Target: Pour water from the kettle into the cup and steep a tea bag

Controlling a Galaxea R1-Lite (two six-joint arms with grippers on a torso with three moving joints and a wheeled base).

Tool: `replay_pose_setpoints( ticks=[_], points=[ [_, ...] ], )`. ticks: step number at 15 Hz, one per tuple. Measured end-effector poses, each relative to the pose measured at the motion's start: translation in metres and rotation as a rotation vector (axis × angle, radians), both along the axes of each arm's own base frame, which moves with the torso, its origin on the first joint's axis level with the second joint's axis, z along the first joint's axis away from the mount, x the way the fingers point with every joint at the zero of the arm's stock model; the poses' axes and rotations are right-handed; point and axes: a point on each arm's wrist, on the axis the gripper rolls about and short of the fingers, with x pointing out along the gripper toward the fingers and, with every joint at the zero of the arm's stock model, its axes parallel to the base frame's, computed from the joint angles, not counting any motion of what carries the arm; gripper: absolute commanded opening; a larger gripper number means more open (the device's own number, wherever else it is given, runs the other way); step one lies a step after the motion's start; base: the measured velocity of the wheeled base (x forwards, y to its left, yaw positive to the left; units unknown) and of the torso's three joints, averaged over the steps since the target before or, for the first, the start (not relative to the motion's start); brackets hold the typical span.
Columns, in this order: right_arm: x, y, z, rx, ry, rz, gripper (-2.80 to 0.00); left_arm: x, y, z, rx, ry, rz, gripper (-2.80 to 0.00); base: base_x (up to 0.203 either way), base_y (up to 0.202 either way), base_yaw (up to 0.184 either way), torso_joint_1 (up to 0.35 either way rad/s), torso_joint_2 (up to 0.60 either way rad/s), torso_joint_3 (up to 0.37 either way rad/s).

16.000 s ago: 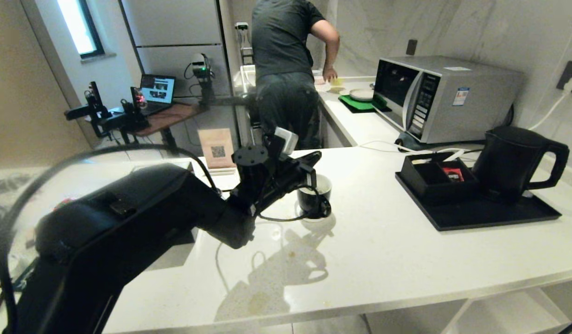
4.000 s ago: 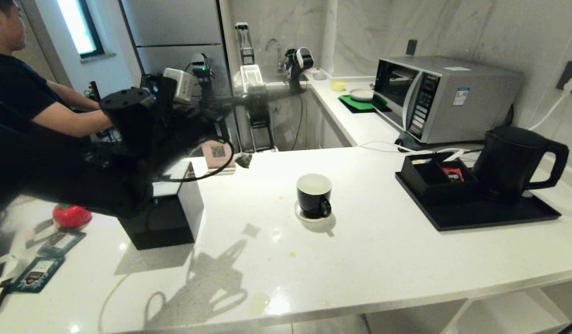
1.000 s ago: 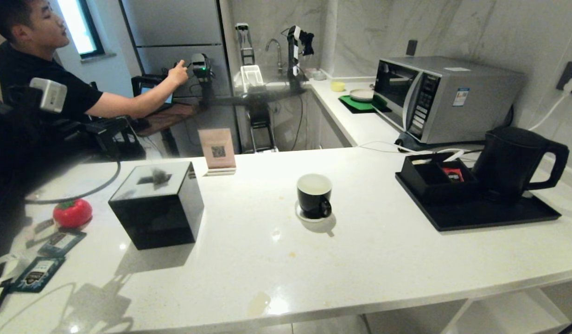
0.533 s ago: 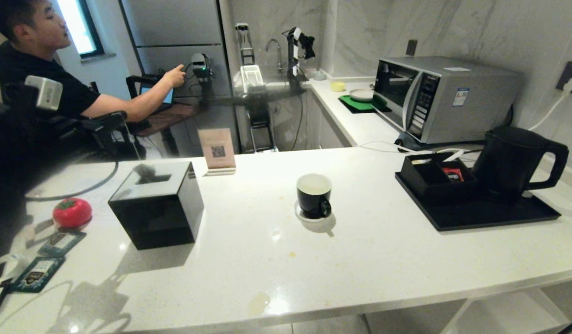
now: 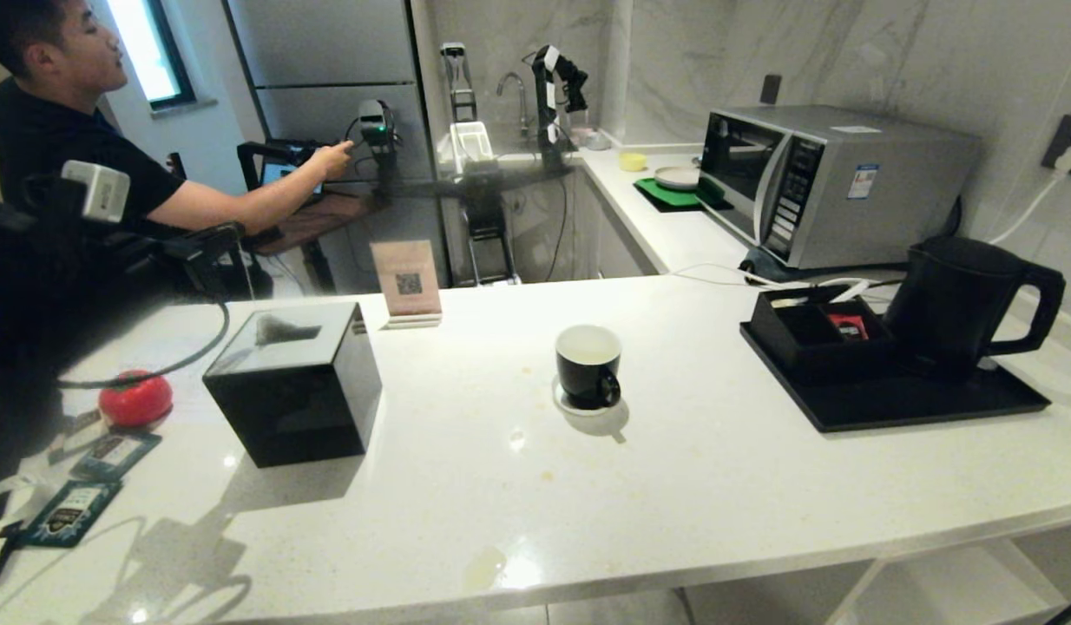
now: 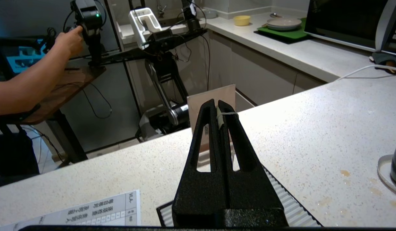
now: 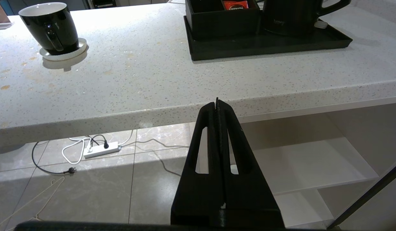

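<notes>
Meanwhile the left arm is raised at the left edge of the head view, above the counter's (image 5: 674,486) far left end. Its left tool (image 6: 217,110) has both fingers pressed together, with a thin whitish string (image 6: 226,114) looped round one fingertip; whether a tea bag hangs from it cannot be told. Under that tool lie a ribbed white panel with a black frame (image 6: 281,199) and a printed sheet (image 6: 98,211), and a small upright card (image 6: 214,99) stands beyond the fingertips.

Below the counter's front edge hangs the right tool (image 7: 217,110), its fingers shut on nothing, over a tiled floor (image 7: 89,186) where a white power strip (image 7: 100,149) lies.

Near the middle of the speckled white stone counter stands the cup (image 5: 588,365), glossy black with a white inside, on a small white coaster (image 5: 579,404), its ear handle turned toward the robot. Well to its right the kettle (image 5: 961,304), matte black and tapered with a big loop handle, sits on a flat black tray (image 5: 900,399) beside a black compartment box (image 5: 813,334).

To the cup's left stands a black cube box (image 5: 297,386) with a pale top, then a red tomato-shaped thing (image 5: 136,398) and dark teal packets (image 5: 67,512). A person (image 5: 75,148) in a black shirt reaches toward a device behind the counter.
</notes>
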Motion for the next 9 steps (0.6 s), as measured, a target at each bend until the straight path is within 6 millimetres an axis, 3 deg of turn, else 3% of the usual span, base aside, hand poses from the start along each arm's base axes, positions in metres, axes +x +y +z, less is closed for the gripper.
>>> replay_pose_setpoints(
  ticks=[9],
  points=[
    [0.0,0.0,0.0,0.0,0.0,0.0,-2.8,-0.0018,-0.0015,-0.0097,-0.009,0.034,-0.005,-2.8,0.0,0.0,0.0,0.0,0.0,0.0]
  ],
)
